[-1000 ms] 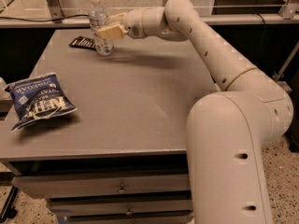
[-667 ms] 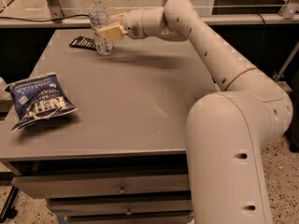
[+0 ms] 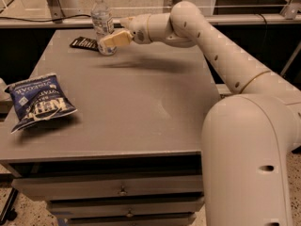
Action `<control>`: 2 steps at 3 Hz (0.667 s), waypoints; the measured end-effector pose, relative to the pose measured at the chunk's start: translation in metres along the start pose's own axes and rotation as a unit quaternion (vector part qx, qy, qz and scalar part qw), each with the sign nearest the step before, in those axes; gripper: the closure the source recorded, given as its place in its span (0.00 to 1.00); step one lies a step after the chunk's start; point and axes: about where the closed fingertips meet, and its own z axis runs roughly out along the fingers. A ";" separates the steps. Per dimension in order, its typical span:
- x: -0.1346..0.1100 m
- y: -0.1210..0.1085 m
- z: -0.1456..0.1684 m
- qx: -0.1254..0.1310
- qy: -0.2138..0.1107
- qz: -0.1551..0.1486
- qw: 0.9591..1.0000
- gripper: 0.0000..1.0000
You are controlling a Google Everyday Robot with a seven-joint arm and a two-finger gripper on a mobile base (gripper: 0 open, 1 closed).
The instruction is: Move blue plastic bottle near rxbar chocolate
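The blue plastic bottle (image 3: pixel 101 19), clear with a white cap, stands upright at the back left of the grey table (image 3: pixel 141 98). The rxbar chocolate (image 3: pixel 83 43), a flat dark bar, lies just left of the bottle's base, close to or touching it. My gripper (image 3: pixel 111 39) reaches in from the right and sits at the bottle's lower half, partly covering it.
A blue crinkled chip bag (image 3: pixel 40 102) lies at the table's left front edge. My arm (image 3: pixel 211 36) spans the back right of the table. A rail and a dark gap run behind the table. Drawers (image 3: pixel 122 189) sit below the front edge.
The bottle and bar stay in place. My gripper now sits about as high against the bottle as before.
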 end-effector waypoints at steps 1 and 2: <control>0.001 0.002 -0.013 0.011 -0.001 0.003 1.000 0.00; -0.021 0.004 -0.050 0.020 -0.021 -0.008 1.000 0.00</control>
